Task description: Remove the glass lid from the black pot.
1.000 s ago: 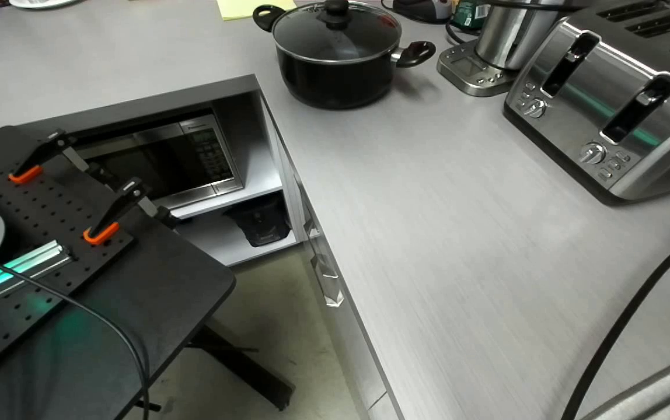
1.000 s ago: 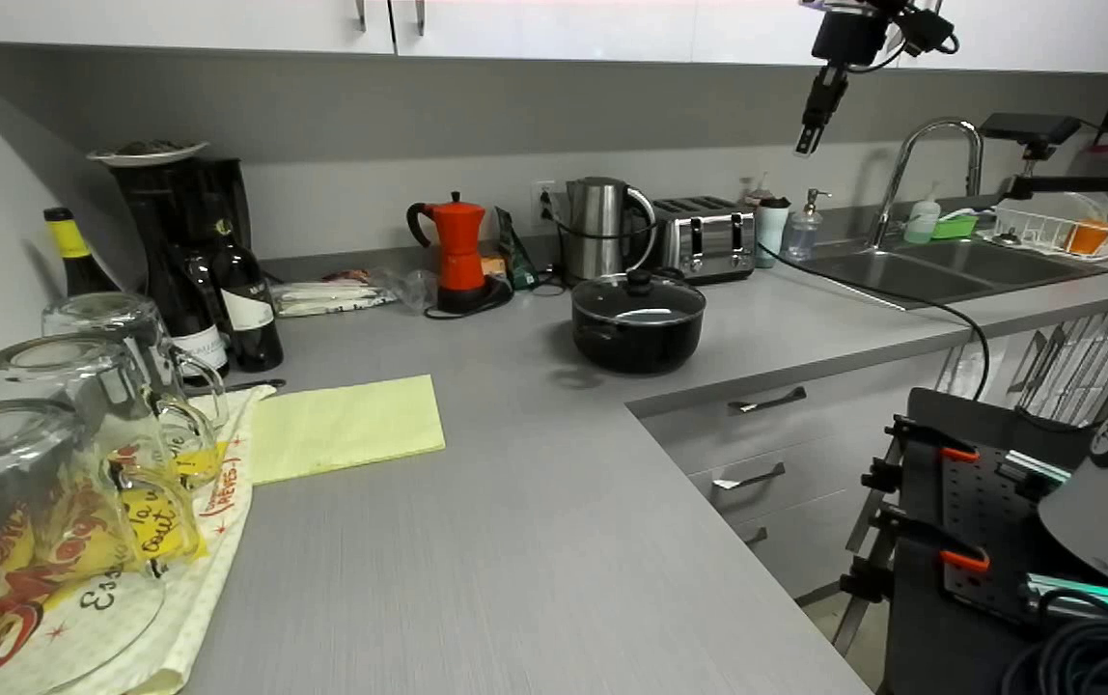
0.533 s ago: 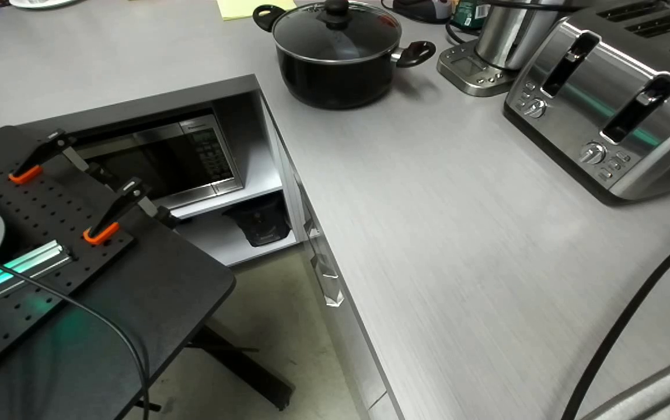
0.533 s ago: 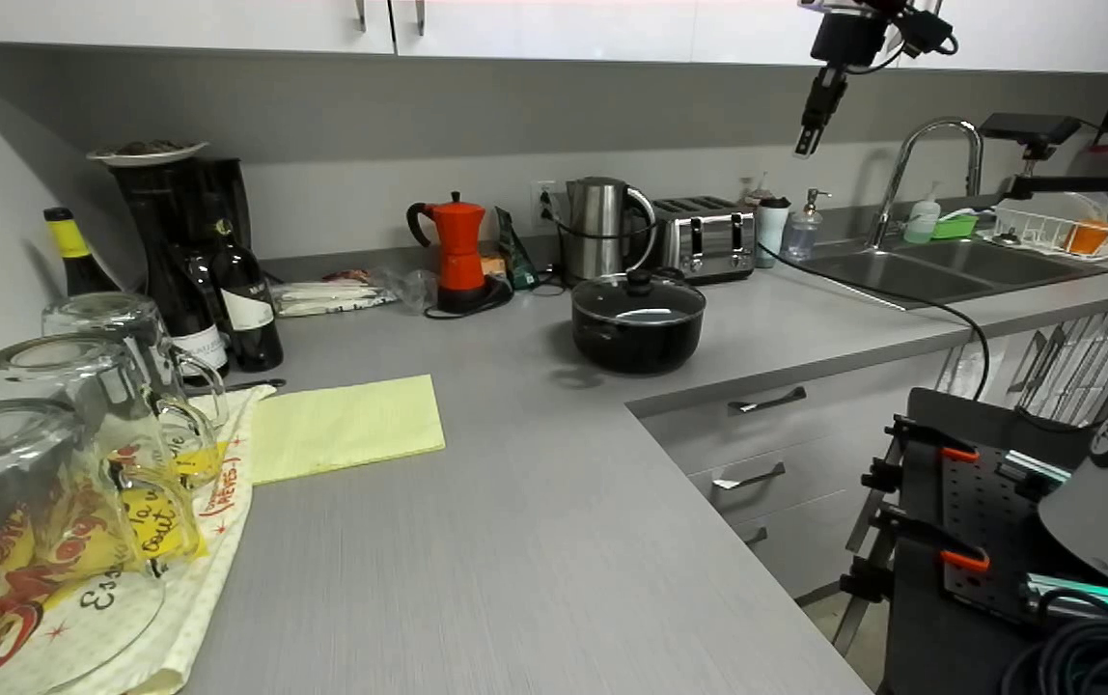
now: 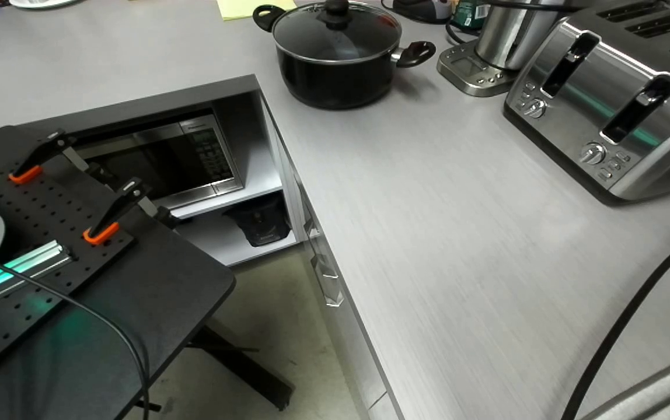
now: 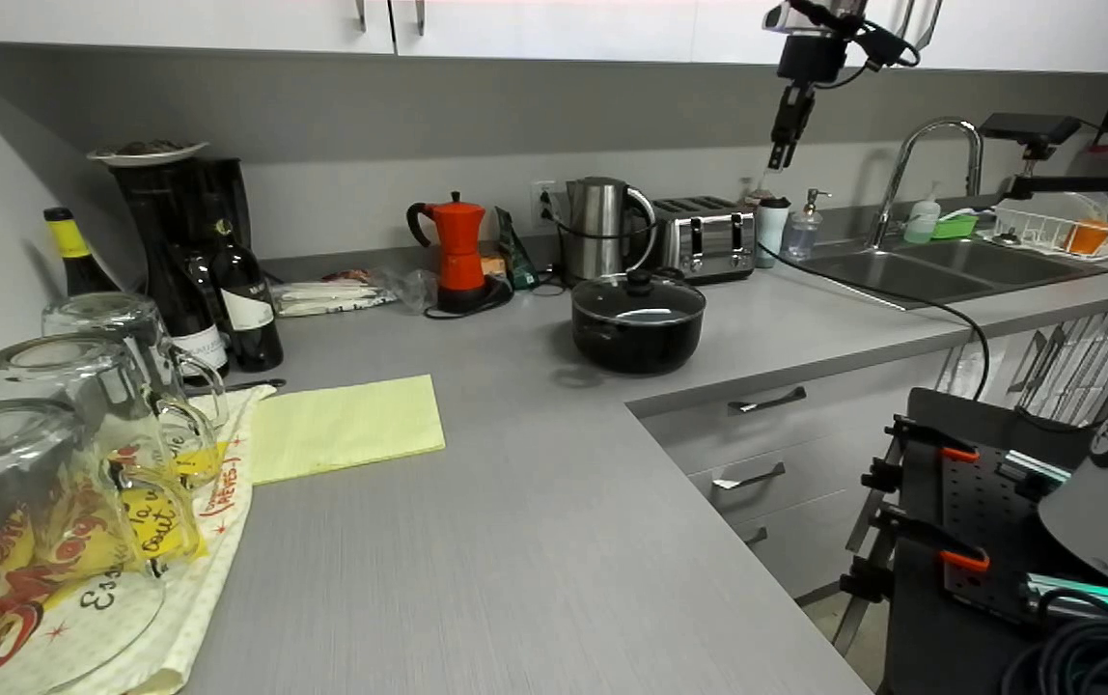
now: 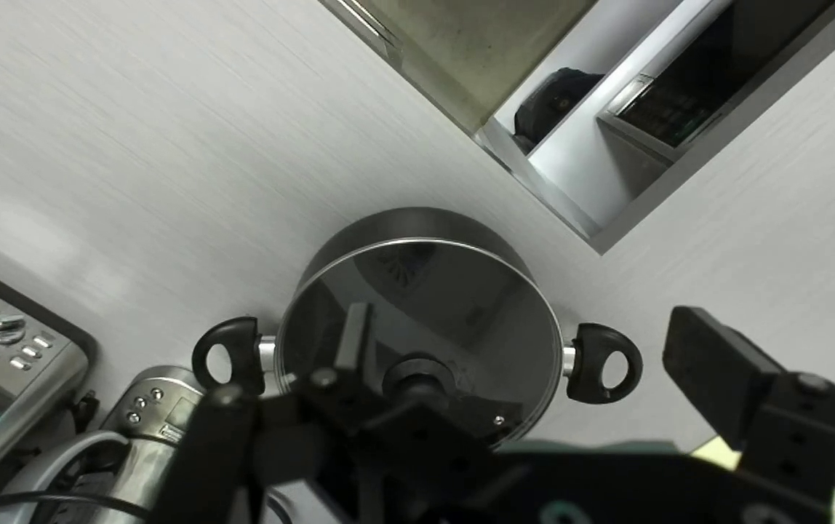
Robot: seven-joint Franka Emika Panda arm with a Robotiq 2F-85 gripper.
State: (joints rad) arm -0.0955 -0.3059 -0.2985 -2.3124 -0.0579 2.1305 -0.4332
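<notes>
The black pot (image 5: 335,84) stands upright on the grey counter and shows in both exterior views (image 6: 636,347). The glass lid (image 5: 311,41), with a metal rim and black centre knob, sits on top of it; it also shows in an exterior view (image 6: 646,301). In the wrist view, the lid (image 7: 461,306) and pot (image 7: 417,222) lie below my fingers. My gripper (image 6: 779,164) is open and empty, high above the counter to the right of the pot. In the wrist view, the fingers (image 7: 519,320) are wide apart; the left one partly covers the lid and knob.
A silver toaster (image 5: 609,111) and a steel kettle (image 6: 602,227) stand near the pot. A red moka pot (image 6: 459,251), a yellow cloth (image 6: 346,430) and glass mugs (image 6: 81,386) are farther left. A black cable (image 6: 887,290) crosses the counter. Cabinets (image 6: 535,29) hang above.
My gripper has moved left and slightly down in an exterior view during the last half second, nearer the pot in that picture. The pot and lid have not moved.
</notes>
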